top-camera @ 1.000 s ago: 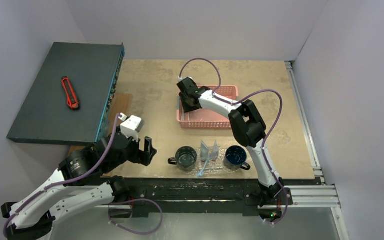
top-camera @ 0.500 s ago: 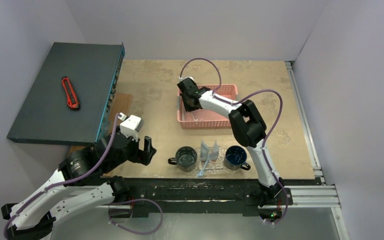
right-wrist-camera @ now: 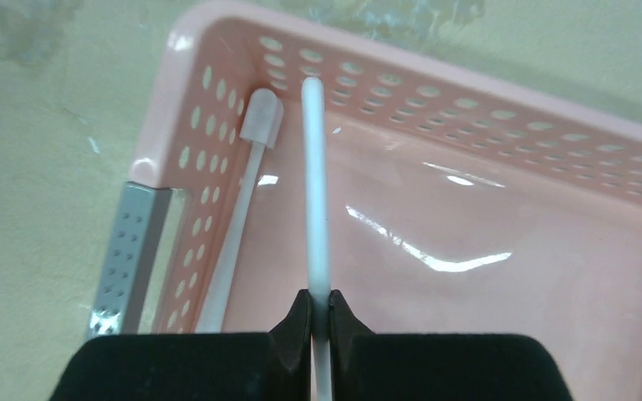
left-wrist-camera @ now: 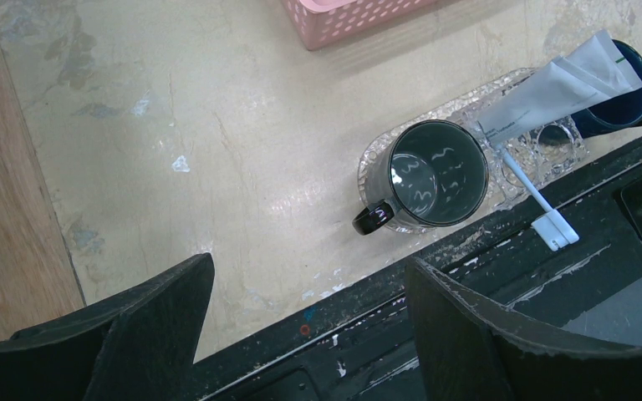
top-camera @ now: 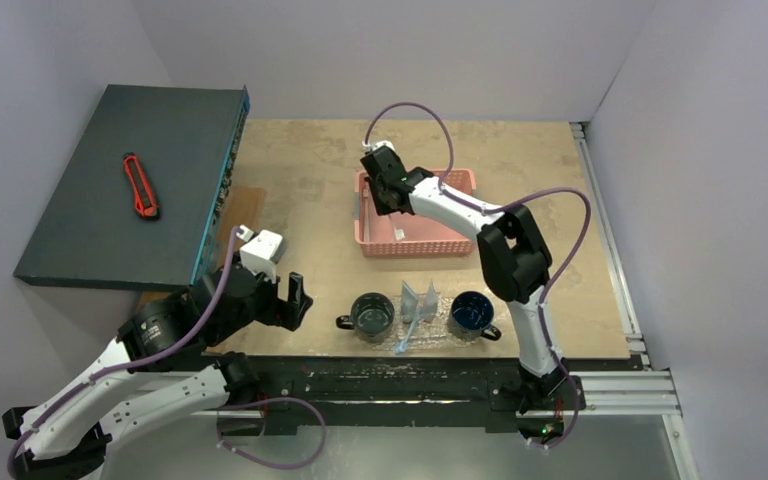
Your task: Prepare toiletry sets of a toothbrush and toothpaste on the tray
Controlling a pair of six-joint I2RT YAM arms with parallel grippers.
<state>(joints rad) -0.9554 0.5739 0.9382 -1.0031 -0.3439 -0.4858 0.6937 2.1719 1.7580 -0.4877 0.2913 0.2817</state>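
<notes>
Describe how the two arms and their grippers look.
Both the left arm and the right arm have white link shells with black joints, and a thin purple cable loops along each. The left gripper and the right gripper have matte black, wedge-shaped fingers. A white box sits on the left wrist.

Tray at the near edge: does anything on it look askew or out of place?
Yes. The toothbrush leans askew in the holder on the tray, its raised head pointing out toward the near edge. The toothpaste tubes stand upright between the mugs.
</notes>
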